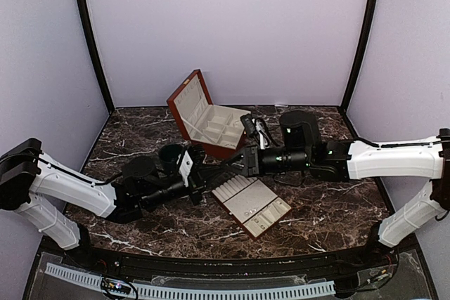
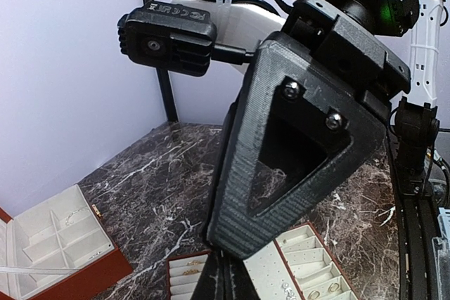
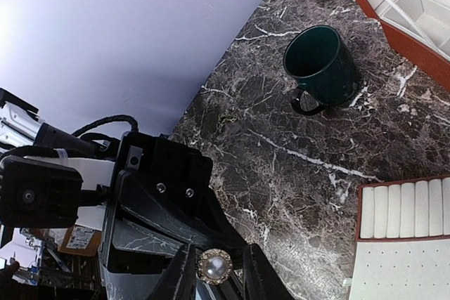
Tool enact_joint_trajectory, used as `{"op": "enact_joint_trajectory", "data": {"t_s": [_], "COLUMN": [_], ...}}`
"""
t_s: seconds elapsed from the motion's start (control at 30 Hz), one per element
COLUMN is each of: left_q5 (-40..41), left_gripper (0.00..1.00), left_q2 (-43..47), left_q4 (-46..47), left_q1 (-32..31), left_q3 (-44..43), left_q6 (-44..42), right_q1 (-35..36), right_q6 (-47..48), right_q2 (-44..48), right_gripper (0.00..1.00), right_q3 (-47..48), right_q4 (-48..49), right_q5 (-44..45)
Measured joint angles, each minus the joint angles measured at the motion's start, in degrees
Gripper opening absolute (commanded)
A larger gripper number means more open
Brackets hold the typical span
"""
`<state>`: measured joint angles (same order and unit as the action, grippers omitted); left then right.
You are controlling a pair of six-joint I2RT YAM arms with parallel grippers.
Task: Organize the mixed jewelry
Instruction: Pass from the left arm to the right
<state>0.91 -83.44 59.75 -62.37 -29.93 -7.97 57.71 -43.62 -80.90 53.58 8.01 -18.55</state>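
Looks like a handoff: left hand (image 2: pixel 223 282) is pinched shut, right hand (image 3: pixel 218 280) sits narrow around the pearl stud (image 3: pixel 214 267) (grip unclear), so next it needs a firm pinch.

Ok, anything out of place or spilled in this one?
Nothing spilled or damaged. The cream slotted tray lies diagonally, apart from the open jewelry box. One pearl stud sits in mid-air between the right gripper's fingers, not in any compartment; whether it is gripped yet I cannot tell.
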Motion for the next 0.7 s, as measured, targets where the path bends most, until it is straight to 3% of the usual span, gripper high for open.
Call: {"op": "enact_joint_trajectory", "data": {"t_s": [0.7], "left_q5": [0.26], "left_gripper": [0.00], "left_q2": [-0.48], "left_q4": [-0.20], "left_q1": [-0.15], "left_q3": [-0.28], "left_q6": [0.07], "right_q1": [-0.04], "right_q6": [0.09], "right_q2": [0.00], "right_gripper": [0.03], "right_q3": [-0.02], "right_q4": [0.20], "right_q5": [0.44]}}
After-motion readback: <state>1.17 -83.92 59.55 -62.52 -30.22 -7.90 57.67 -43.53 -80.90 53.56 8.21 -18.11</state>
